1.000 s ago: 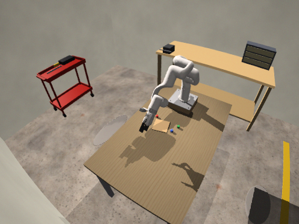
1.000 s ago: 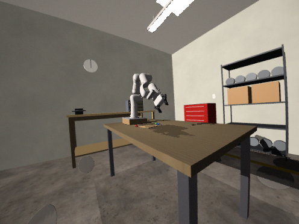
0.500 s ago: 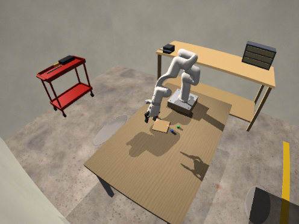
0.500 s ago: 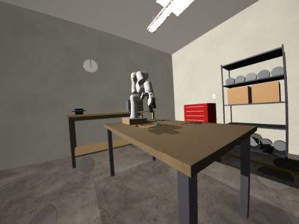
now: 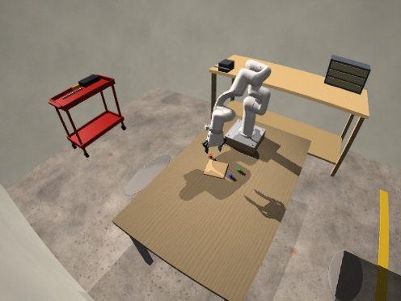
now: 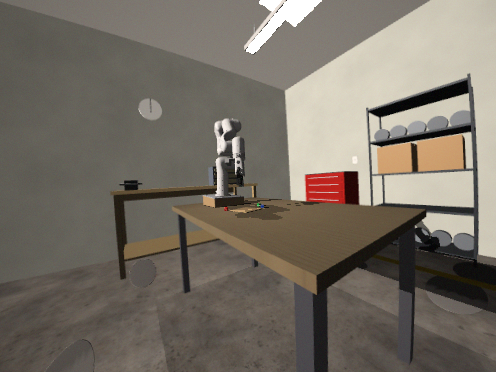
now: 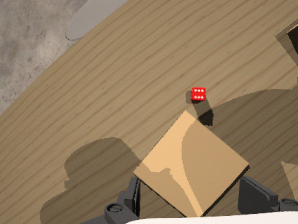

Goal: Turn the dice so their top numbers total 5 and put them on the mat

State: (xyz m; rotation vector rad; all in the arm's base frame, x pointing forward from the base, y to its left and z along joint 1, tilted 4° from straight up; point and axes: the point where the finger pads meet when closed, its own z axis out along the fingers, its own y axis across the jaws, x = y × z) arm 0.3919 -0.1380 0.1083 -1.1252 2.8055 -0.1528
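A small red die point(image 5: 210, 155) point(image 6: 226, 208) point(image 7: 198, 94) lies on the wooden table just off the far corner of the square tan mat point(image 5: 216, 169) point(image 7: 193, 165). A blue die point(image 5: 230, 175) and a green die point(image 5: 239, 170) lie on the table on the mat's other side, off the mat; both show as small specks in the exterior view, the green die point(image 6: 258, 204) among them. My gripper point(image 5: 213, 147) point(image 7: 190, 194) is open and empty, hanging above the table near the red die. In the wrist view its fingers frame the mat's near corner.
The arm's base point(image 5: 245, 139) stands at the table's back edge. A long workbench point(image 5: 307, 86) with a black box point(image 5: 225, 65) and a drawer unit point(image 5: 347, 74) stands behind. A red cart point(image 5: 86, 109) stands left, a shelf rack point(image 6: 425, 165) right.
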